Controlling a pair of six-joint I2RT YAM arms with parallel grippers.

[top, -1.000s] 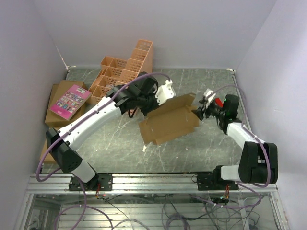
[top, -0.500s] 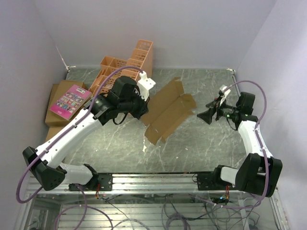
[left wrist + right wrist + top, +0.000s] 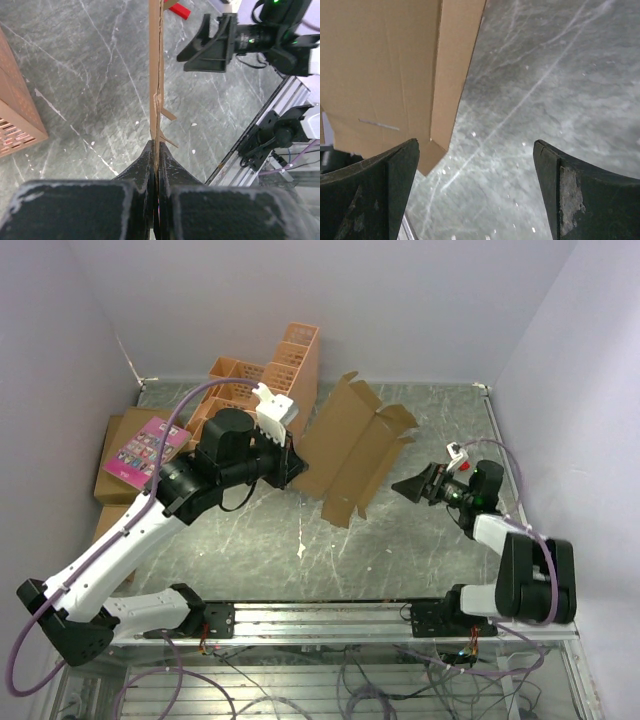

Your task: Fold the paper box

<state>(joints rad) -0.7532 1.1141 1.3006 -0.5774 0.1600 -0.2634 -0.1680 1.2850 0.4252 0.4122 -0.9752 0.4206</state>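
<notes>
1. The paper box point(image 3: 350, 455) is not a box yet. It is an open die-cut sheet held up on its edge over the middle of the worktop point(image 3: 420, 540), towards the far edge, beside the orange crate point(image 3: 262, 380).
2. The left gripper point(image 3: 292, 468) is clamped on the sheet's left edge. In the left wrist view its fingers point(image 3: 145, 162) pinch the cardboard point(image 3: 156, 75), which is seen edge-on.
3. The right gripper point(image 3: 408, 485) is spread wide and holds nothing. It is near the sheet's right side but apart from it. In its own view the cardboard point(image 3: 385, 65) fills the upper left, beyond the fingertips point(image 3: 402, 160).
4. Done so far, as I judge it: the sheet is picked up and presented. A few flaps are bent slightly along their creases.
5. Left to do: nearly everything. No wall stands, no flap is tucked, and no shallow tray shape shows.
6. I cannot tell whether the sheet's lower corner touches the worktop.
</notes>
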